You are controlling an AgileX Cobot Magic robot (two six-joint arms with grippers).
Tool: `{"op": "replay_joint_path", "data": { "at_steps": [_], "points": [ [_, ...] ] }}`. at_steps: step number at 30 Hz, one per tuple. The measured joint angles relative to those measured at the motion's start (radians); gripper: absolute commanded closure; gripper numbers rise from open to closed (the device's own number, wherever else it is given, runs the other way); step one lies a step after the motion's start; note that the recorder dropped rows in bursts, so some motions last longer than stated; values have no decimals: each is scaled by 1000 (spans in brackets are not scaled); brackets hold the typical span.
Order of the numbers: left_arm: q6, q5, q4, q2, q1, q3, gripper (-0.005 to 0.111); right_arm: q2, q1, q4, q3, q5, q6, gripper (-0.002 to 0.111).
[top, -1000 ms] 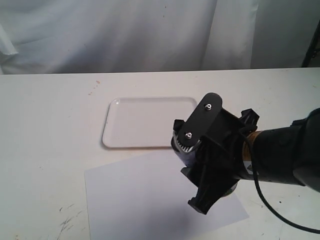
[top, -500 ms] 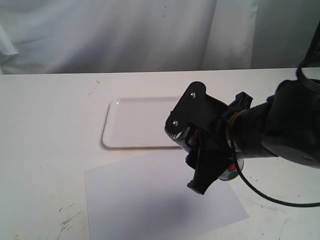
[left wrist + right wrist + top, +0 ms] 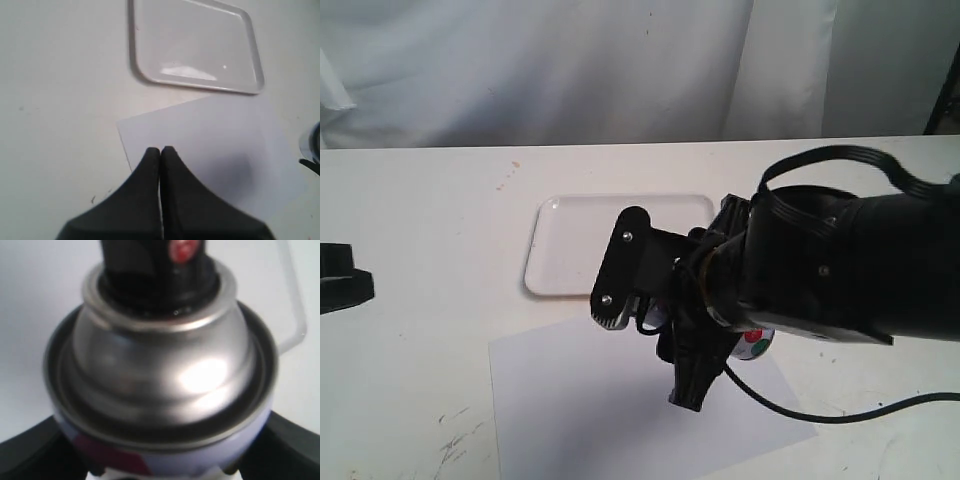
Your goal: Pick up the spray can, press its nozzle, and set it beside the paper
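1. Desk [image 3: 420, 200]: one, white.
2. Paper [image 3: 580, 410]: one flat sheet, lying just beside the tray's near edge.
3. Tray [image 3: 580, 250]: one, white, raised rim.
4. Spray can [image 3: 165, 370]: one, clamped between the right fingers [image 3: 30, 452] over the paper's right part. It carries one black nozzle [image 3: 150, 265] on top.
5. Left fingers [image 3: 150, 165]: pressed together, holding nothing.
6. Change: the right arm and the can have shifted left. The left arm has entered at the left edge.

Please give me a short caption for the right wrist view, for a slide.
Close-up: the spray can with its black nozzle, held between the dark fingers of the right gripper.
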Motion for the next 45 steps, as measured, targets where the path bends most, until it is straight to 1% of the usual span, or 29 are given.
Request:
{"op": "replay_joint_path", "data": {
  "at_steps": [6,14,18,23,26,34,35,38,40,44,45],
  "points": [
    [139,79,-140,155,0,-57,107,55,1,-74,0,39,-2,108],
    [231,123,-226,253,0,-116,107,117,8,-90,-47,124,-2,108],
    [317,204,-308,312,0,-139,107,134,36,-83,-71,137,-18,108],
    [358,312,-352,416,0,-172,107,136,41,-65,-71,144,-53,108],
    [416,383,-422,491,0,-186,107,136,41,-19,-71,160,-79,108],
    [503,470,-537,621,0,-189,107,136,41,27,-69,143,-125,108],
    [531,506,-575,657,0,-189,107,136,41,29,-69,137,-129,108],
    [567,551,-633,715,0,-190,107,136,41,31,-69,135,-131,108],
    [572,554,-639,746,-18,-200,107,136,41,31,-69,127,-131,108],
    [574,548,-637,778,-104,-252,107,136,41,33,-69,116,-131,108],
    [574,548,-637,780,-110,-258,107,136,41,34,-69,116,-131,108]
  ]
}}
